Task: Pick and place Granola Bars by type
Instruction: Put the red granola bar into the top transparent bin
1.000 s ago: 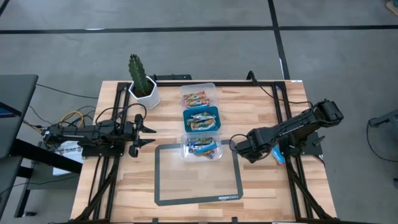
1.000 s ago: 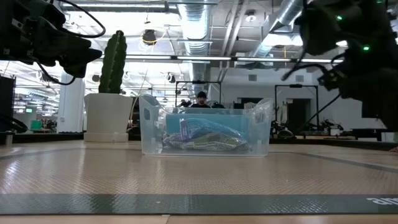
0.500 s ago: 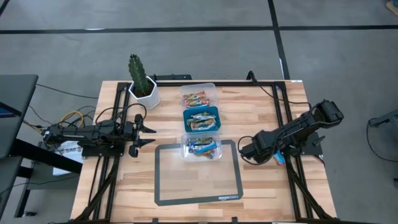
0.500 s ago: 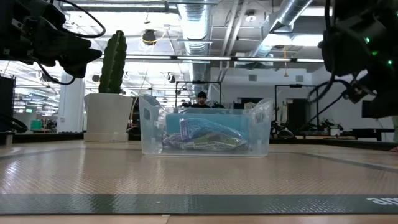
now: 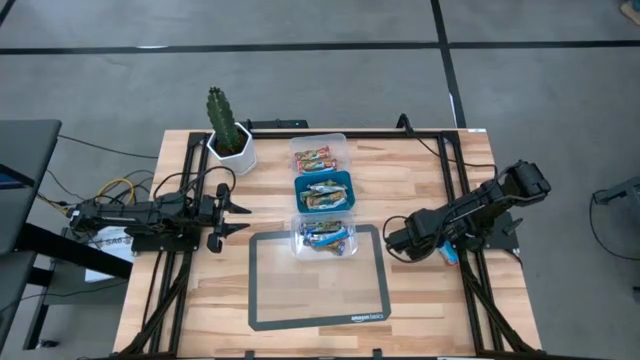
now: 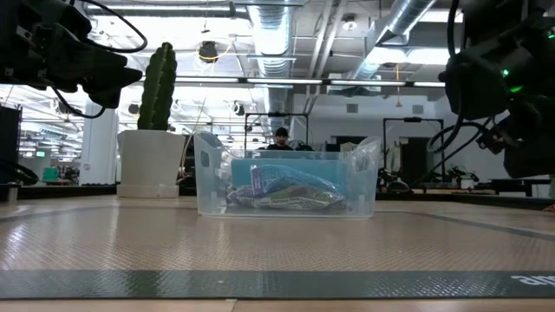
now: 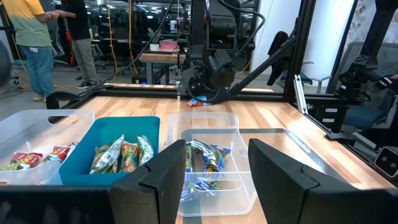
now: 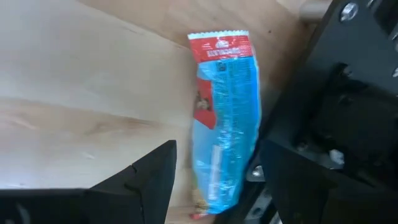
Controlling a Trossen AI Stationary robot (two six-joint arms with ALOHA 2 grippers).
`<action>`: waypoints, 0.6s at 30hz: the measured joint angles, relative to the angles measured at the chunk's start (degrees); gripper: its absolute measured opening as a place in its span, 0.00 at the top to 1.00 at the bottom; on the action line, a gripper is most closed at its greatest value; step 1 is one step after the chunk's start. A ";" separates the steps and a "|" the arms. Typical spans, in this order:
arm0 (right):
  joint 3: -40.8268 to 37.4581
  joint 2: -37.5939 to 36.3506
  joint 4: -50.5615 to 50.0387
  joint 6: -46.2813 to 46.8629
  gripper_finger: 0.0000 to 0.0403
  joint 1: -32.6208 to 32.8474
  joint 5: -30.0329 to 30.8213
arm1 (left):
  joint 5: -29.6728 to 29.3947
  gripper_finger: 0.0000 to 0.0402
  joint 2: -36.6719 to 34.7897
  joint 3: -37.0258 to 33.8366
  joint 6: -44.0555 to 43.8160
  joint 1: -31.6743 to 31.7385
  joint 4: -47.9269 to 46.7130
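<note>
Three tubs stand in a row at mid-table. The far clear tub (image 5: 318,153) holds red-and-green Granola Bars, the blue tub (image 5: 323,190) brown-gold ones, and the near clear tub (image 5: 323,236) blue ones (image 7: 202,155). One loose blue bar with a red end (image 5: 450,252) (image 8: 224,124) lies flat on the wood beside the right frame rail. My right gripper (image 5: 393,243) hangs open, tipped down, left of that bar. In the right wrist view its fingers (image 8: 217,186) stand on either side of the bar, apart from it. My left gripper (image 5: 238,215) waits open and level at the table's left.
A cactus in a white pot (image 5: 228,135) stands at the far left. A black-bordered mat (image 5: 318,280) lies in front of the tubs. Dark frame rails (image 5: 458,190) run along both sides of the table. People (image 7: 37,37) stand in the room beyond.
My right gripper has drawn back from the near clear tub toward the table's right edge and the loose blue bar. It has sunk a little and rolled about its own axis, and it has stayed open. The bars, the tubs and my left arm have kept still.
</note>
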 joint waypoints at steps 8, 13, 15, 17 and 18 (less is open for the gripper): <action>-0.59 0.00 1.65 7.69 0.48 -1.14 -1.12 | 0.00 0.58 -0.02 0.00 0.00 0.00 0.00; -0.59 0.19 1.49 10.93 0.54 -1.12 -0.15 | 0.00 0.58 -0.01 0.00 0.00 0.00 0.00; -0.59 1.44 1.52 11.99 0.57 -1.43 0.19 | 0.00 0.58 0.00 0.00 0.00 0.00 0.00; -0.59 3.31 1.56 12.00 0.60 -2.12 0.13 | 0.00 0.58 -0.02 0.02 0.00 -0.01 0.00; -0.59 4.64 1.81 11.69 0.61 -2.56 -0.10 | 0.00 0.58 -0.02 0.00 0.00 0.01 0.00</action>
